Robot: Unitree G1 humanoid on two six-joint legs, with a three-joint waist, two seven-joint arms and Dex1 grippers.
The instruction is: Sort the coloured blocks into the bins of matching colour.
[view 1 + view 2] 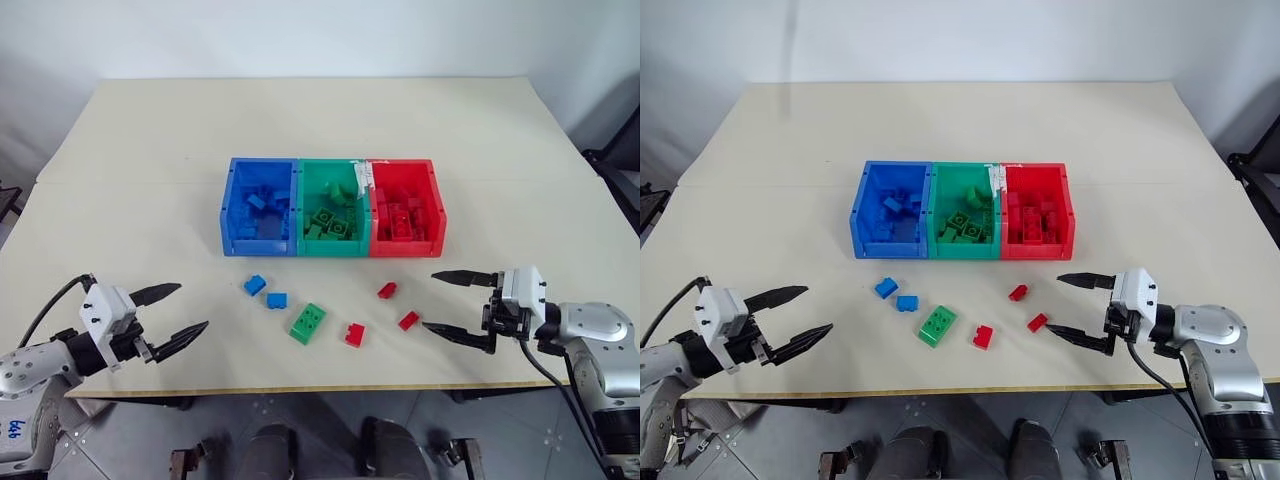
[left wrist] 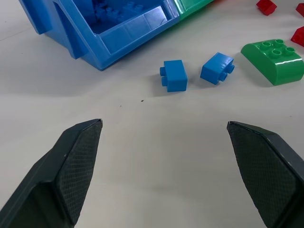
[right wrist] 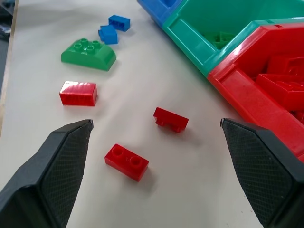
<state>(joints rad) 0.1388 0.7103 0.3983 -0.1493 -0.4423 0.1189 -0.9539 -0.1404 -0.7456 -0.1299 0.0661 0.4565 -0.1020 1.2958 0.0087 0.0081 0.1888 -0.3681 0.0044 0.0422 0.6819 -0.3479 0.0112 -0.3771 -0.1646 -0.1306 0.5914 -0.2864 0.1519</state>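
- Six blocks (image 1: 308, 322) are lying loose near the desk's (image 1: 140, 160) front edge, before the bins (image 1: 331, 207), between both grippers.
- Left gripper (image 1: 180, 312) and right gripper (image 1: 447, 303) are hovering spread wide, holding nothing.

Six loose bricks, three bins, one table
On the table (image 1: 150, 160) lie two blue bricks (image 1: 255, 284) (image 1: 277, 299), three red bricks (image 1: 387, 290) (image 1: 408, 320) (image 1: 354, 335) and one flat green brick (image 1: 308, 322); behind them stand three bins: one blue bin (image 1: 232, 215), one green bin (image 1: 335, 168), one red bin (image 1: 437, 205)
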